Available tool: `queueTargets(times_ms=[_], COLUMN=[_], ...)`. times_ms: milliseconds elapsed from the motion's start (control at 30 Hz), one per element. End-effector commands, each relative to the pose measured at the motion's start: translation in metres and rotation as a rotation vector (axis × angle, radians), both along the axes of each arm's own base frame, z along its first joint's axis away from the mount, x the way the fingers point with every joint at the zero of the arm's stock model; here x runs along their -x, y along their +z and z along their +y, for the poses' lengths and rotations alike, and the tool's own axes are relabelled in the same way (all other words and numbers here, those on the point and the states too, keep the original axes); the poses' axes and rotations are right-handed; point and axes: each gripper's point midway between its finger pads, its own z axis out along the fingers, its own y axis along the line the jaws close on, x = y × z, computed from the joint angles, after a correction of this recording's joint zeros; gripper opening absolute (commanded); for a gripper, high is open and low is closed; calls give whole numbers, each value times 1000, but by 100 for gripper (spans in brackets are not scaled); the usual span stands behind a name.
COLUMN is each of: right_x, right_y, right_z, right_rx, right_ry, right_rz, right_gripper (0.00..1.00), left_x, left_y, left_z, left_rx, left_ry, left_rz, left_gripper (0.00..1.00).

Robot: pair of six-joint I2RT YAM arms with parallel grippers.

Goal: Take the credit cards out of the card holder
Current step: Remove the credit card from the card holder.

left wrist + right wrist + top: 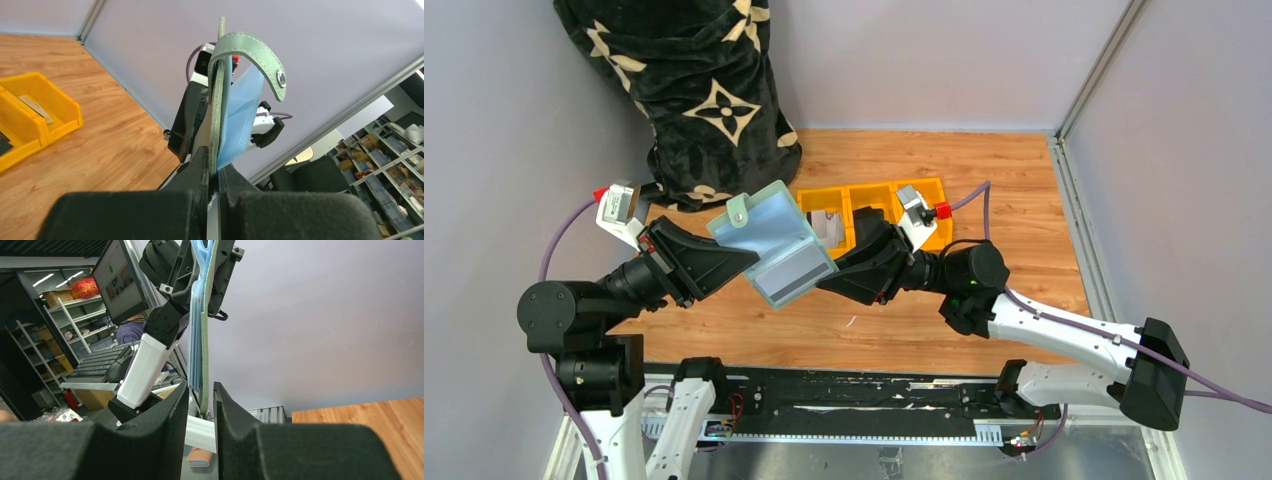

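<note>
One light, floppy-looking card holder (pixel 769 235): left gripper (pixel 214 170) clenches its cover (pixel 216 115), right gripper (pixel 201 395) straddles the slippery sleeves (pixel 196 340), whether gripping I cannot tell.

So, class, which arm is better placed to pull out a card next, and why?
Right. The left end effector is shut on the holder, holding it aloft, so it's busy. The right end effector faces the holder's opposite edge, fingers either side of the sleeves there.
</note>
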Motion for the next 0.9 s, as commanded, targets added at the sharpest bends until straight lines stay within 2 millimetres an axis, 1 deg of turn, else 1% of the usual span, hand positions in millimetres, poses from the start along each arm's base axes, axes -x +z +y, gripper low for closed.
queueTargets(times_ms=[0,300,567,767,867], right_x=[6,3,-3,-6,-11], right_y=[3,11,8,13,16], right_z=[-4,-3,0,2,3], right_rx=[-18,-29,-19,-30,-29], right_ry=[-4,-21,-40,-54,-77], right_rz=[-39,-33,-25,-24,-20], right_gripper=[28,24,22,21,18], left_x=[8,7,10,8,7], left_y=[7,6,8,8,6], left_z=[-2,-1,-2,-2,-2], left_rx=[-2,1,2,5,5], left_ry=[-20,-19,-23,-23,-23], left_rz=[-10,-5,-9,-4,0], left_gripper=[0,0,0,0,0])
